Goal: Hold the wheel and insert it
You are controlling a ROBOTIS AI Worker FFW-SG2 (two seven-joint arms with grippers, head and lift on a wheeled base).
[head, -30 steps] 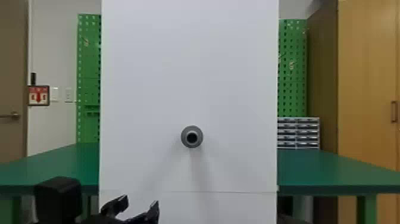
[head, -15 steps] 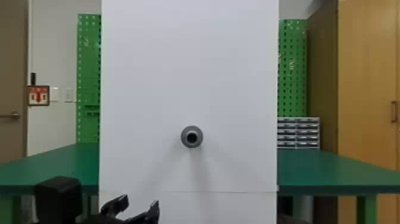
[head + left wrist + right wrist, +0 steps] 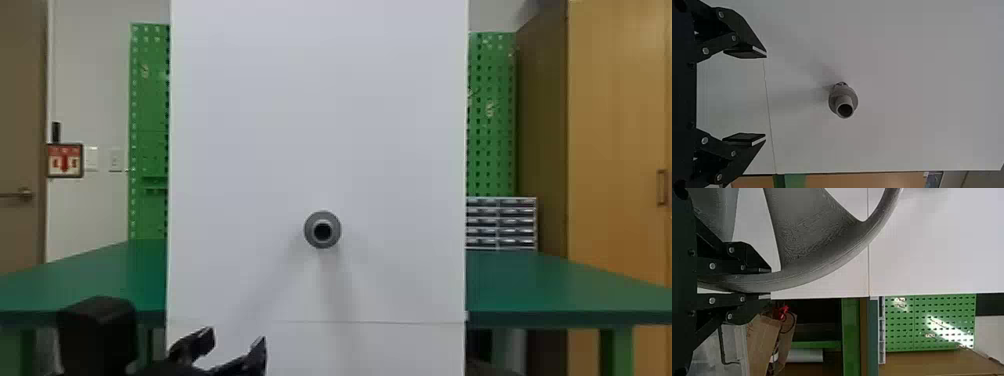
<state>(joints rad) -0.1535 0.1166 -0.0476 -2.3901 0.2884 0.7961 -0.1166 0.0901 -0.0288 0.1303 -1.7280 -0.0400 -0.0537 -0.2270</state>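
In the head view my left gripper [image 3: 239, 336] stands at the bottom left, its two fingers apart below the grey hub [image 3: 322, 229] that juts from the white panel [image 3: 320, 125]. The left wrist view has the same left gripper [image 3: 766, 97] with nothing between its fingers and the hub [image 3: 843, 100] beyond them. In the right wrist view my right gripper [image 3: 770, 283] is shut on the rim of the grey wheel [image 3: 828, 258], one finger on each side of it. Part of the wheel lies outside that view.
Green tables [image 3: 560, 285] flank the panel, with a small drawer rack [image 3: 501, 223] on the right one and green pegboards [image 3: 492, 115] behind. A cardboard box [image 3: 763, 338] stands off to the side in the right wrist view.
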